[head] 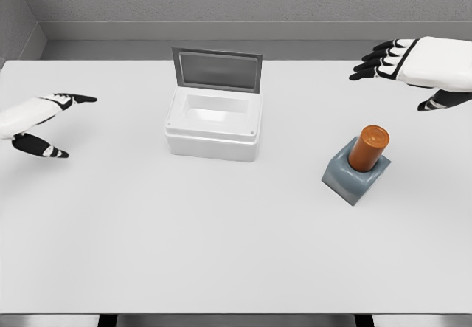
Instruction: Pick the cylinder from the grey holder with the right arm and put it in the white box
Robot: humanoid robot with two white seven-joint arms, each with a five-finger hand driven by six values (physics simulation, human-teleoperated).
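An orange cylinder (368,148) stands upright in a grey holder (355,176) on the right part of the white table (221,238). A white box (214,125) with its grey lid raised at the back sits near the table's middle, its inside showing nothing. My right hand (398,76) hovers above and to the right of the cylinder, fingers spread and pointing left, holding nothing. My left hand (63,124) rests at the far left edge, open, well clear of the box.
A grey wall runs behind the table's far edge. The table's front edge crosses the bottom of the picture. Bare tabletop lies between the box and the holder.
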